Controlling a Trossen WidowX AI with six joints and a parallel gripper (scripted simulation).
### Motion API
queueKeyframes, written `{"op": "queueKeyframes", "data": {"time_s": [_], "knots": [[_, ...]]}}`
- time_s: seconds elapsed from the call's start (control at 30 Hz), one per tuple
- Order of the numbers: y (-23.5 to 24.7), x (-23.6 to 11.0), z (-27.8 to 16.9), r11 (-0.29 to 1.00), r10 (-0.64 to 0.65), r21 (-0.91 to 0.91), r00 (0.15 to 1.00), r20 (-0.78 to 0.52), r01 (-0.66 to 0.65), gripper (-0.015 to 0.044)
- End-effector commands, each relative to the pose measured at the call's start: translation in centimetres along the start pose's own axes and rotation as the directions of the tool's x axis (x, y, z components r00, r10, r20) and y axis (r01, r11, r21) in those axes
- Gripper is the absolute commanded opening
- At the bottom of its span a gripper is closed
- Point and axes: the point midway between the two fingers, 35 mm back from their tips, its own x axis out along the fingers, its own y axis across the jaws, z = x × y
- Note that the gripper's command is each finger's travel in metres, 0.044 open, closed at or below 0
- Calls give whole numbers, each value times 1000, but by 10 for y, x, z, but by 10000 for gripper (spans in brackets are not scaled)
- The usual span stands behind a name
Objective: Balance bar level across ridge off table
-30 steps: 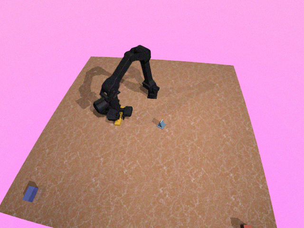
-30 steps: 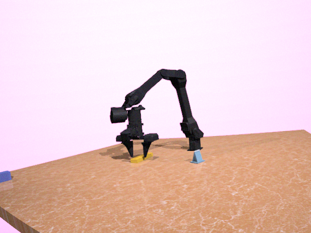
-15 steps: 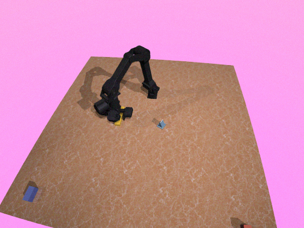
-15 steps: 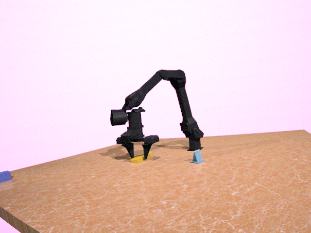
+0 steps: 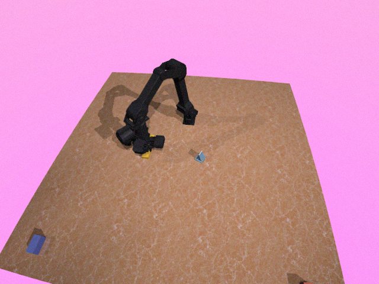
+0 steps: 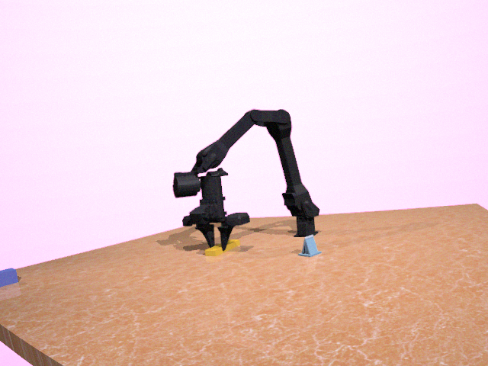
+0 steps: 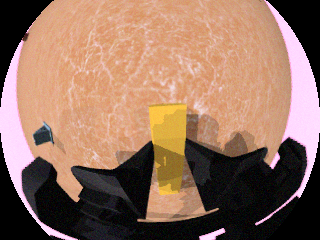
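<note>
Jaws grip the yellow bar on the table, well apart from the blue ridge.

yellow bar flat on table, pale-blue ridge well apart

Open lane low across the brown marbled table top, from the flat yellow bar pinched between the fingers of the black gripper over to the small light-blue triangular ridge. Just behind that ridge, the arm's black base post as the one close obstacle, upper links arching high overhead with passage left beneath. Well apart at the near edge, a blue block in one corner and a reddish shape in the other, both far off the lane.
</note>
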Motion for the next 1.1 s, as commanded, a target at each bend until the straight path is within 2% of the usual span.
{"op": "queueKeyframes", "data": {"time_s": [0.0,0.03,0.17,1.07], "knots": [[0,0,0,1000,0,0,1000,0,0,111],[0,0,0,1000,0,0,1000,0,0,104],[-1,-6,1,1000,0,0,1000,0,0,0],[-2,-76,2,1000,-2,-3,1000,-1,2,0]]}}
